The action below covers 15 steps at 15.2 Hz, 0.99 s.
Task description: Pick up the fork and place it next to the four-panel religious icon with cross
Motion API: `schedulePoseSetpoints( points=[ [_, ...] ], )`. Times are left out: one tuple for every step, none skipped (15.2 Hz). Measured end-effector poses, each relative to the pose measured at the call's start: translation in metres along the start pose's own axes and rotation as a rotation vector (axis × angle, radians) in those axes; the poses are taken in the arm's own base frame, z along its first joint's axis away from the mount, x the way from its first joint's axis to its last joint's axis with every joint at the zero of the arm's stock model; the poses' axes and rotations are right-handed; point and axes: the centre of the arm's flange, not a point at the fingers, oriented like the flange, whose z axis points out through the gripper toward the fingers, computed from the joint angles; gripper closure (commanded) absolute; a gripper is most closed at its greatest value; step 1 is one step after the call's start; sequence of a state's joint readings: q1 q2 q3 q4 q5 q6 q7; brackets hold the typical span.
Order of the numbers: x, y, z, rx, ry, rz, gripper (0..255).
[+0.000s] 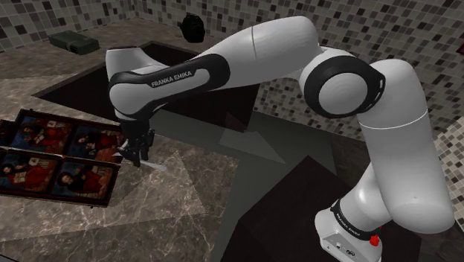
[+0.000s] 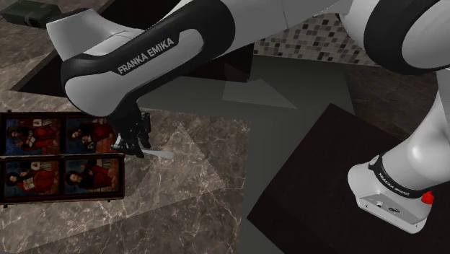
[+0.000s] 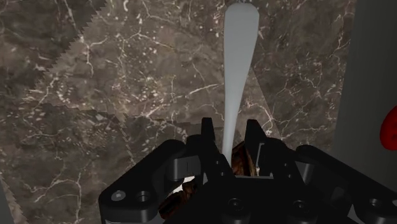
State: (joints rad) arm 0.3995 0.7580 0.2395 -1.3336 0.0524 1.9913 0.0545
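Shoulder view: holds fork [image 1: 158, 165] low over marble counter [image 1: 178, 201], just beside icon [image 1: 59, 156] on that view's right. Gripper [image 1: 136, 156] pointing down, apparently for a short drop.

Second exterior view: handle jutting away from icon's frame, likely to stay clear of it.

Wrist view: jaws nearly together, pinching fork's neck, handle stretched ahead over marble. Release seemingly next.
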Motion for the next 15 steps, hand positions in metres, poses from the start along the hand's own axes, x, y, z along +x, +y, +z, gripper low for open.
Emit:
schedulePoseSetpoints(
  points=[
    [-0.001, 0.0, 0.006, 0.0, 0.0, 0.0, 255],
    [0.0, 0.001, 0.011, 0.0, 0.0, 0.0, 255],
    [0.0, 0.002, 0.016, 0.0, 0.0, 0.0, 255],
    [0.002, 0.003, 0.021, 0.0, 0.0, 0.0, 255],
    [0.004, 0.005, 0.027, 0.0, 0.0, 0.0, 255],
    [0.003, 0.006, 0.031, 0.0, -0.001, 0.0, 255],
    [0.003, 0.007, 0.037, 0.0, 0.0, 0.0, 255],
    [0.003, 0.009, 0.042, 0.0, 0.0, 0.0, 255],
    [0.004, 0.01, 0.047, 0.0, 0.0, 0.0, 255],
    [0.005, 0.01, 0.052, 0.0, 0.0, 0.0, 255],
    [0.005, 0.011, 0.058, 0.0, 0.0, 0.0, 255],
    [0.006, 0.012, 0.063, 0.0, 0.0, 0.0, 255],
    [0.006, 0.013, 0.068, 0.0, 0.0, 0.0, 255],
    [0.007, 0.015, 0.073, 0.0, 0.0, 0.0, 255],
    [0.008, 0.015, 0.078, 0.0, 0.0, 0.0, 255]
  ],
)
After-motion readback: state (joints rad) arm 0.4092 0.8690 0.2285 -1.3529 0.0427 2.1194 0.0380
